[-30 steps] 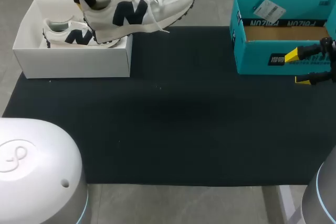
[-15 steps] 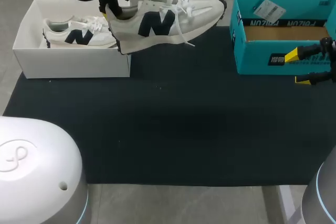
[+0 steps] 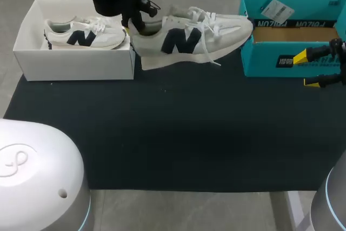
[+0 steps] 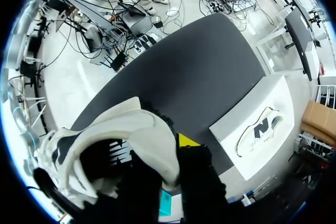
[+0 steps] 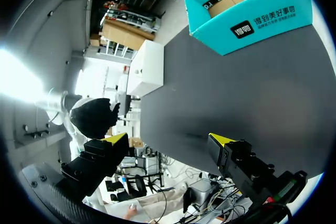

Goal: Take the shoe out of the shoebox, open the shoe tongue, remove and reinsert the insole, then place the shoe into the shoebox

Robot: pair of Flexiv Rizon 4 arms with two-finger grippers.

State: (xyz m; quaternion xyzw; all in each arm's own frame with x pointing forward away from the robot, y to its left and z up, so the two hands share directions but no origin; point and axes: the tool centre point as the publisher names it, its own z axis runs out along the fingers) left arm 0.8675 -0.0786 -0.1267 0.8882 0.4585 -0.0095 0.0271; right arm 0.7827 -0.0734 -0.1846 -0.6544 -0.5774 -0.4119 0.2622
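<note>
Clamping shoe [image 3: 189, 41] heel, left fingers [image 4: 186, 141] half hidden, right fingers [image 5: 116, 138] apart.

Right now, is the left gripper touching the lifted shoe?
Touching. In the left wrist view the left gripper pinches the shoe at its heel.

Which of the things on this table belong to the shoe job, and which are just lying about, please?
For the job:
- held shoe, gripped at its heel by the left claw
- white shoebox

Lying about:
- second shoe, inside the white shoebox
- teal box
- black mat
- right claw, open and empty, by the teal box
</note>
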